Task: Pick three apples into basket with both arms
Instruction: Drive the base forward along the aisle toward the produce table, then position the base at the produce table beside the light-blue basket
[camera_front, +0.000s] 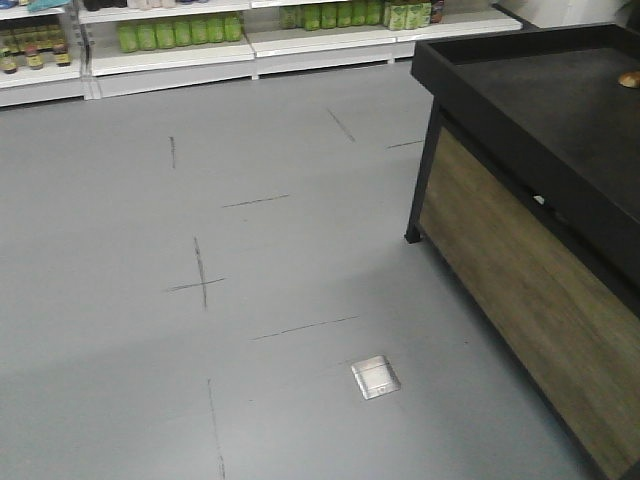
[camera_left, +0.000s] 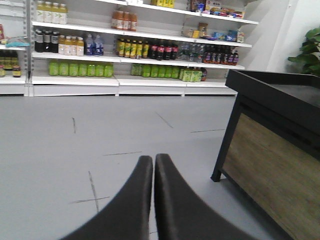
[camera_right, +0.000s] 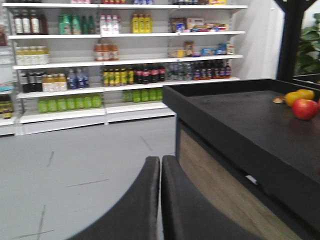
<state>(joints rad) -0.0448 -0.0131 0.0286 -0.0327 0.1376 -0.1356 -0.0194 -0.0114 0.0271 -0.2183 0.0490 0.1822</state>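
The left claw (camera_left: 153, 161) has its black fingers pressed together on nothing. Bare grey floor (camera_left: 100, 130) lies ahead of it, and a black-topped wooden table (camera_left: 270, 165) stands to its right. The right claw (camera_right: 160, 162) is likewise closed and empty, with the table's edge near its right. Farther right on the tabletop sits a red apple (camera_right: 305, 108), just beside yellow-orange fruit (camera_right: 296, 96). Drink shelves (camera_right: 100, 65) line the wall beyond.

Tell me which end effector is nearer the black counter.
Right. The right end effector, shut, sits close before the black counter, which fills half its view. The left end effector, also shut, is farther back, the counter off to its right.
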